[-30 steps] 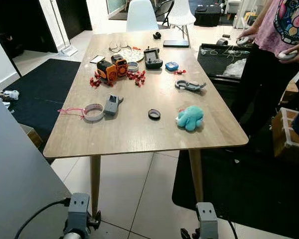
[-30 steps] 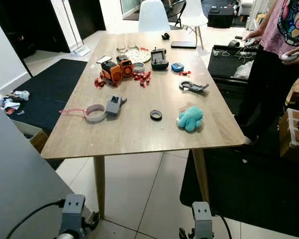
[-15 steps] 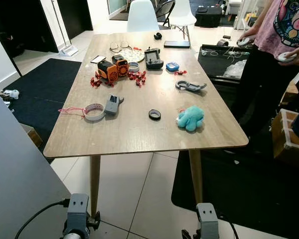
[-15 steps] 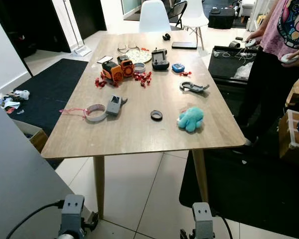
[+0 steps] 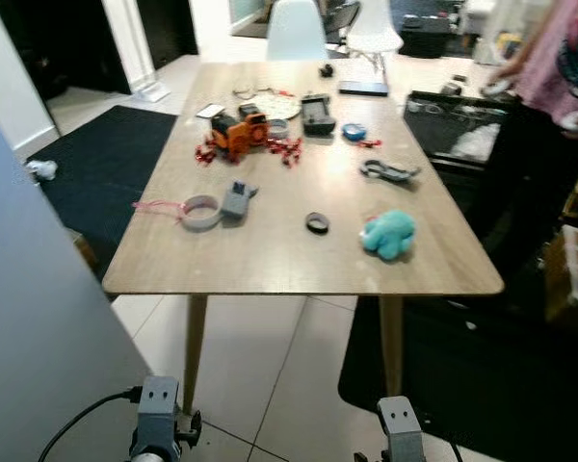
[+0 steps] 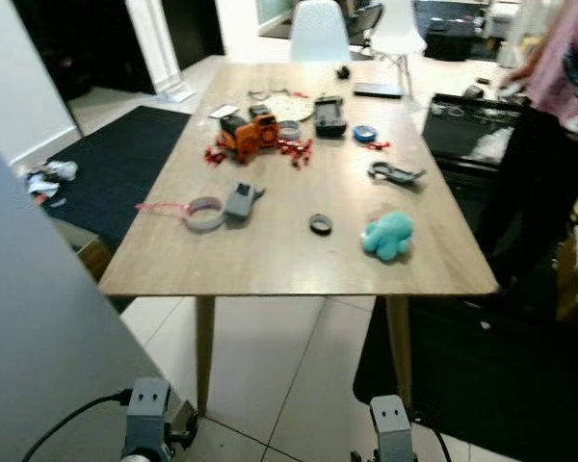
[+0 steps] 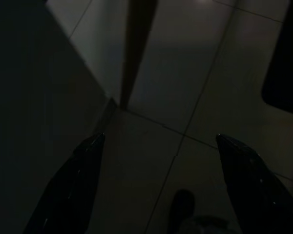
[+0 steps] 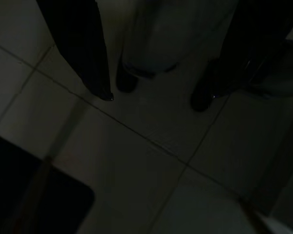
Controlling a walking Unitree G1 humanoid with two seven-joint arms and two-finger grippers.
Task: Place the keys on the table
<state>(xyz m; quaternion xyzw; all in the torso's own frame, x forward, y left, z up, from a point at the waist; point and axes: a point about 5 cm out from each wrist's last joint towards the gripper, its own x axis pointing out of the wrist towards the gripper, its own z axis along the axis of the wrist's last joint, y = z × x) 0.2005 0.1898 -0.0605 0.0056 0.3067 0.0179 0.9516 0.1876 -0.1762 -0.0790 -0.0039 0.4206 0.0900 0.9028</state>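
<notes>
A wooden table [image 5: 270,260] stands ahead with small items spread over it. Among them are a grey fob-like piece [image 5: 237,200] beside a tape roll [image 5: 200,212] with a pink string, and a grey clip [image 5: 389,171]. I cannot make out keys for certain. Both arms hang low in front of the table, their wrists at the bottom of the head views. In the dark left wrist view my left gripper [image 7: 159,140] is open over the tiled floor, with nothing between its fingers. My right gripper [image 8: 156,97] is also open and empty above the tiles.
On the table lie a teal plush octopus [image 5: 389,234], a black ring [image 5: 316,222], an orange toy [image 5: 237,130] and red bits. A person [image 5: 568,87] stands at the right side. A grey panel [image 5: 39,327] rises close on my left. Black rugs flank the table.
The whole picture has shifted and blurred, so the camera has moved; the table sits a little further right in view. Nothing on the table has moved, and both arms still hang.
</notes>
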